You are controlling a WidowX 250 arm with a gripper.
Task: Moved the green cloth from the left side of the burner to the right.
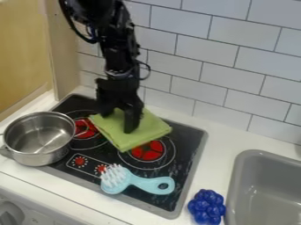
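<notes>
The gripper comes down from the top edge to the cloth near the middle of the stove. Its two fingers stand apart, open, with green fabric showing between them. The folded green cloth lies at a slant across the stovetop, between the left burner and the right burner. It covers the upper part of the right burner and touches the edge of the left one. The fingers hide part of the cloth's upper left area.
A steel pot stands over the stove's left edge. A light blue brush lies at the stove's front. Blue toy grapes sit on the counter beside the grey sink. A tiled wall rises behind.
</notes>
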